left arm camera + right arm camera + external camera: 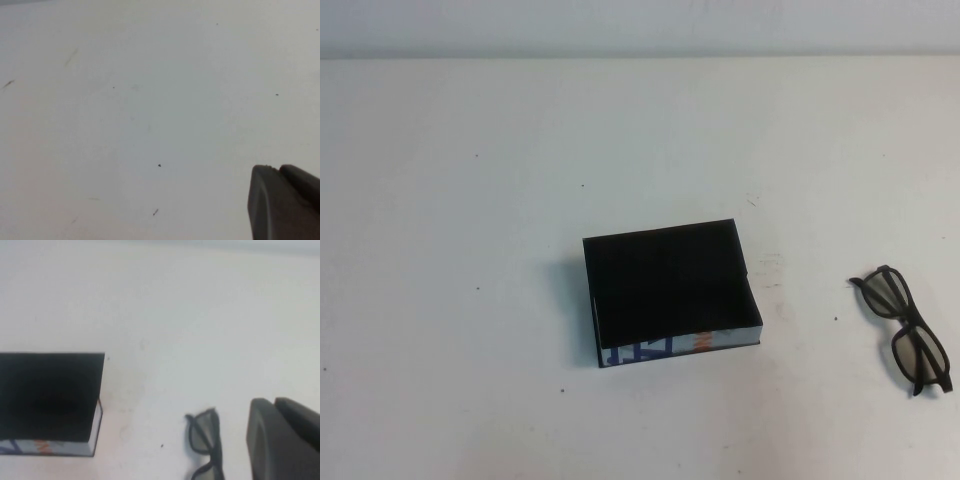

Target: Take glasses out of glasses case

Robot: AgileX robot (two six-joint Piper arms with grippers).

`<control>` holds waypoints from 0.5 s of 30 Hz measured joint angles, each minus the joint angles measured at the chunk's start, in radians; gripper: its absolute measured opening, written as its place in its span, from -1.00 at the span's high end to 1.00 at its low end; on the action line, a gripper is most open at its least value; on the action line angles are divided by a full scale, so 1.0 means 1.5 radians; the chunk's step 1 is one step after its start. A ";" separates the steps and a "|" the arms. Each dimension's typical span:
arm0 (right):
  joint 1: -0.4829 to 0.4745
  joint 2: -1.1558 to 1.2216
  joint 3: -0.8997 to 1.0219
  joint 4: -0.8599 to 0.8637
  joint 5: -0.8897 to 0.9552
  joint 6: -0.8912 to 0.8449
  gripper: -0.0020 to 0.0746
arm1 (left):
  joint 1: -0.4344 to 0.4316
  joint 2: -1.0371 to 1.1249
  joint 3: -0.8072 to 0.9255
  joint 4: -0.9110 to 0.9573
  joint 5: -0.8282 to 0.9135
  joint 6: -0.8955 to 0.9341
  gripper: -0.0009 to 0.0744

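Note:
The glasses case [665, 290] is a black box with a white printed front edge, lying mid-table. It also shows in the right wrist view [50, 395]. The glasses [908, 327] lie folded on the bare table to the right of the case, well apart from it, and show in the right wrist view [206, 442]. My right gripper [274, 400] is shut and empty, hovering beside the glasses. My left gripper [277, 167] is shut and empty over bare table. Neither gripper shows in the high view.
The white table [470, 200] carries small dark specks and faint scuffs. Its far edge [640, 56] meets a pale wall at the back.

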 joint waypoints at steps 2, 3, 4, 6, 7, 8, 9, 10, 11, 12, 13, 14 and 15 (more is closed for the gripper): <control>0.000 -0.101 0.041 -0.020 -0.019 0.015 0.99 | 0.000 0.000 0.000 0.000 0.000 0.000 0.99; 0.000 -0.152 0.059 -0.028 -0.024 0.025 0.99 | 0.000 0.000 0.000 0.000 0.000 0.000 0.99; 0.000 -0.204 0.081 -0.038 -0.027 0.032 0.99 | 0.000 0.000 0.000 0.000 0.000 0.000 0.99; 0.000 -0.297 0.124 -0.058 -0.040 0.041 0.99 | 0.000 0.000 0.000 0.000 0.000 0.000 0.99; 0.000 -0.348 0.149 -0.068 -0.049 0.041 0.99 | 0.000 0.000 0.000 0.000 0.000 0.000 0.99; -0.001 -0.386 0.173 -0.079 -0.056 0.041 0.99 | 0.000 0.000 0.000 0.000 0.000 0.000 0.99; -0.001 -0.405 0.192 -0.091 -0.062 0.041 0.99 | 0.001 0.000 0.000 0.000 0.000 0.000 0.99; -0.001 -0.416 0.208 -0.102 -0.075 0.044 0.99 | 0.001 0.000 0.000 0.000 0.000 0.000 0.99; -0.001 -0.416 0.220 -0.111 -0.085 0.049 0.99 | 0.001 0.000 0.000 0.000 0.000 0.000 0.99; -0.001 -0.411 0.227 -0.112 -0.093 0.051 0.99 | 0.001 0.000 0.000 0.000 0.000 0.000 0.99; -0.001 -0.401 0.233 -0.110 -0.099 0.051 0.99 | 0.001 0.000 0.000 0.000 0.000 0.000 0.99; -0.001 -0.388 0.238 -0.106 -0.107 0.054 0.99 | 0.001 0.000 0.000 0.000 0.000 0.000 0.99; -0.001 -0.374 0.241 -0.102 -0.117 0.055 0.99 | 0.001 0.000 0.000 0.000 0.000 0.000 0.99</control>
